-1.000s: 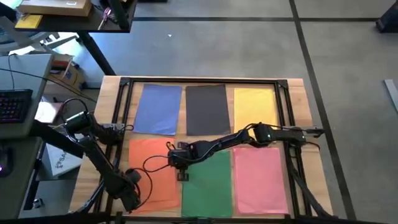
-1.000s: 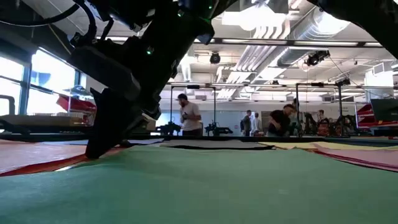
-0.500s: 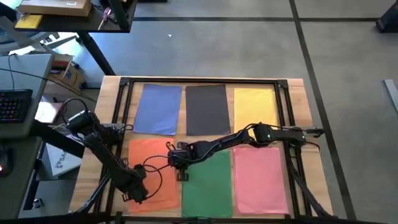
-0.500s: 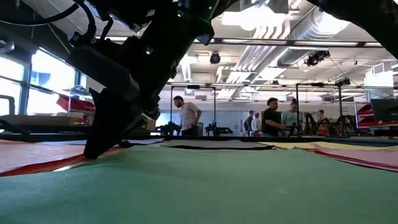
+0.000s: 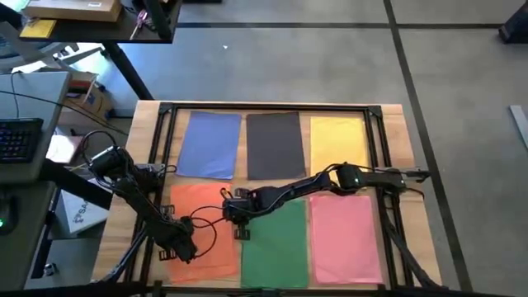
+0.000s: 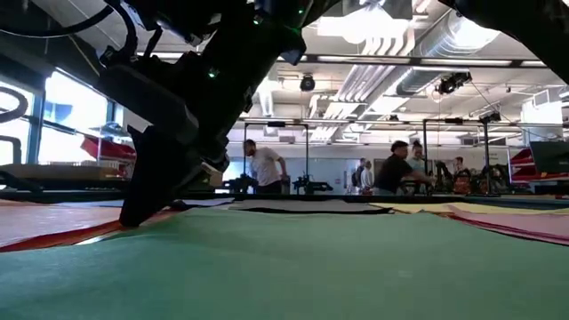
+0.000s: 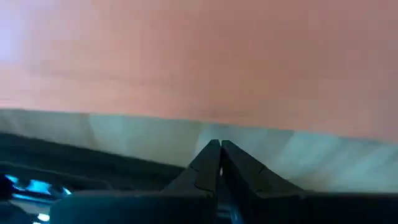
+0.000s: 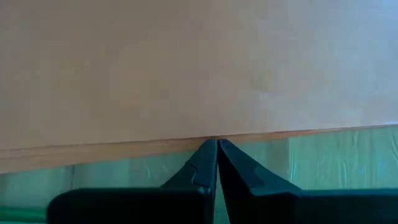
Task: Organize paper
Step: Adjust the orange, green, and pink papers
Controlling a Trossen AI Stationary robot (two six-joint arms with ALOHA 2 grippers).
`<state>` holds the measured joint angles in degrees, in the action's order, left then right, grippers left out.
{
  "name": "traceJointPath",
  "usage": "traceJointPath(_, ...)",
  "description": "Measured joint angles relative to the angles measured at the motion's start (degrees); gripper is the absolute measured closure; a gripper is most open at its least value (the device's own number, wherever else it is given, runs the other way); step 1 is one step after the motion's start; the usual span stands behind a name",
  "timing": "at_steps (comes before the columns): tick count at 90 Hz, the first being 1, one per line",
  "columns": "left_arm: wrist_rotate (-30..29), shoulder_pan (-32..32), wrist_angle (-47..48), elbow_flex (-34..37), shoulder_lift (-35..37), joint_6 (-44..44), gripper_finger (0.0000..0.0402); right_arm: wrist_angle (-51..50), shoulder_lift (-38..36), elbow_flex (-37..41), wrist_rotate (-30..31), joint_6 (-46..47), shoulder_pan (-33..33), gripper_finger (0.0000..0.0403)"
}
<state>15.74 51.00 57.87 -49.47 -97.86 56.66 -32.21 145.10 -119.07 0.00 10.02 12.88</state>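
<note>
Orange is what both wrist cameras show me past the fingertips. My right gripper [image 8: 217, 144] has its two fingers pressed tight together, nothing between them, with the tips at the edge where the orange paper [image 5: 200, 227] meets the green paper [image 5: 276, 243]; in the low view that gripper's tips are down on the sheets at that seam. My left gripper [image 7: 220, 145] is likewise pinched closed on nothing, its tips just off the outer edge of the orange sheet, over the bare strip of the wooden table [image 5: 124, 223] beside it.

Outward from there, I judge the job mostly done. Six colours lie in a two-by-three grid inside the dark frame [image 5: 268, 106]: the blue paper [image 5: 212, 144], dark grey paper [image 5: 275, 144] and yellow paper [image 5: 338, 140] in the far row, then orange, green and the pink paper [image 5: 345, 239] in the near row. Each pile looks fairly square from above, with narrow gaps between them. What seems left is squaring the orange pile, since both grippers sit at its two long edges; I cannot tell how many sheets each pile holds.

Around the table, a keyboard [image 5: 18, 140] sits on a desk to the left, and people [image 6: 262, 169] stand in the room well behind. Each arm's own cable loops over the orange sheet and could snag it.
</note>
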Motion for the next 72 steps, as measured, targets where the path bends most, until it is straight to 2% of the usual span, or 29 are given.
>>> traceJointPath(25,-3.18,0.09,-2.46,-0.59,0.0,-1.04,0.0402,0.0,0.0,0.0,-0.03,0.68,0.0,0.0403)
traceJointPath(42,-8.05,0.02,0.84,-3.29,0.0,-1.82,0.0402,0.09,0.0,0.0,0.45,2.16,0.02,0.0403)
traceJointPath(72,-8.73,0.48,9.23,-7.6,0.0,-2.83,0.0402,-1.12,-1.39,0.0,1.51,4.72,0.12,0.0403)
